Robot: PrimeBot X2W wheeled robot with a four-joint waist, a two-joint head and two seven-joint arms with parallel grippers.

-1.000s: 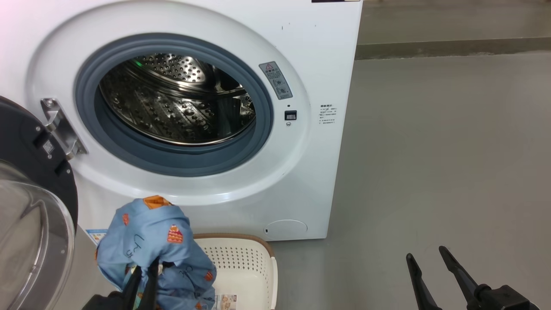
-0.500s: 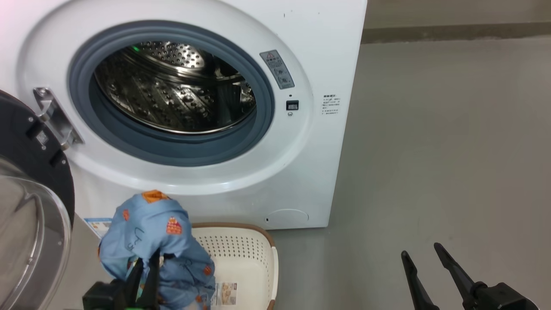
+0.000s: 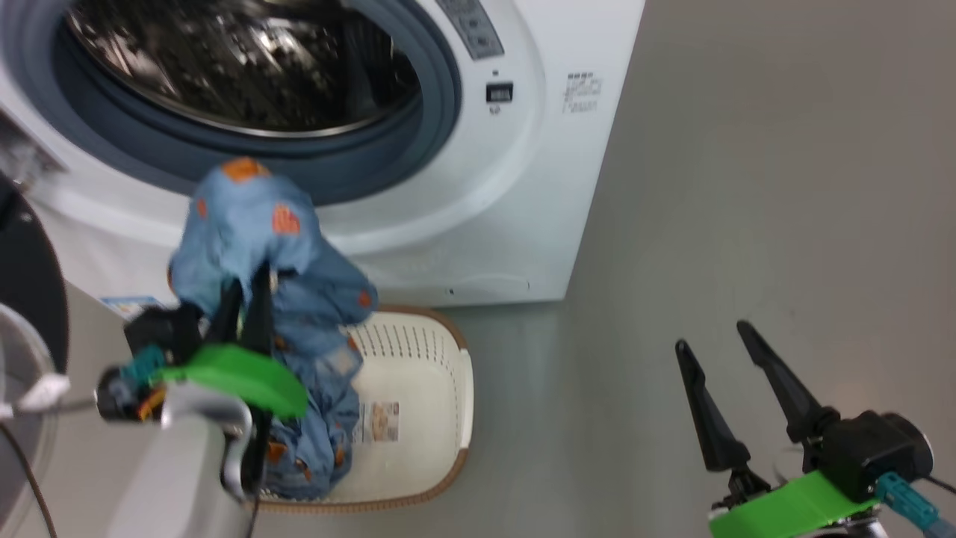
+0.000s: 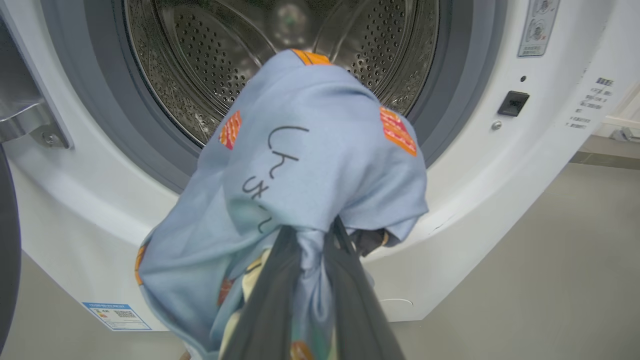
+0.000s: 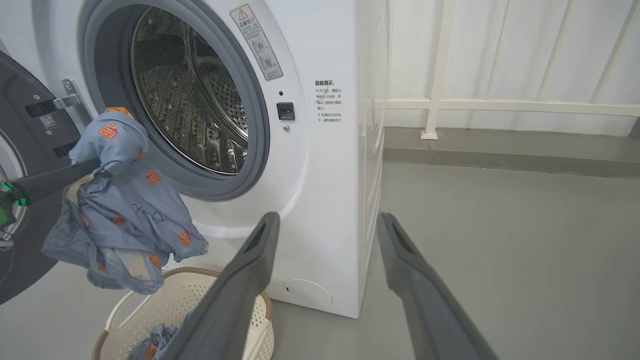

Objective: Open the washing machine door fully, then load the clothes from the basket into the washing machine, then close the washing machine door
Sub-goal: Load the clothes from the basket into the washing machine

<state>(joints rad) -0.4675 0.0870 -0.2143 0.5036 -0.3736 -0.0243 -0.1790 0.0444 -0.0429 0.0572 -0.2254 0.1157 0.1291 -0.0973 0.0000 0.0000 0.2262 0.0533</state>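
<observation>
Door stage: looks done. The washing machine door (image 5: 30, 135) stands swung out to the left of the washing machine (image 3: 523, 187), and the round opening is unobstructed.

Loading stage: under way, not finished.
- The left gripper (image 3: 246, 299) has its fingers clamped together on a bunch of the clothes (image 4: 310, 165).
- The bundle is held up in front of the washing machine, level with the lower part of the gasket (image 4: 445, 100). It looks just outside the opening, not yet past the gasket.
- No cloth is seen in the part of the drum (image 4: 215, 60) that shows.
- The basket (image 3: 441, 373) sits on the floor (image 3: 747, 187) just in front of the washing machine's base, under the hanging folds.
- Some blue cloth lies in the basket, partly behind a finger in the right wrist view. I cannot tell whether it is the tail of the held piece or a separate one.

The right gripper (image 3: 711, 336) is off to the right of the washing machine, fingers wide apart, holding nothing.

Left to do, as I judge it: carry the bundle into the drum and let go, fetch anything remaining in the basket, then swing the door shut.
</observation>
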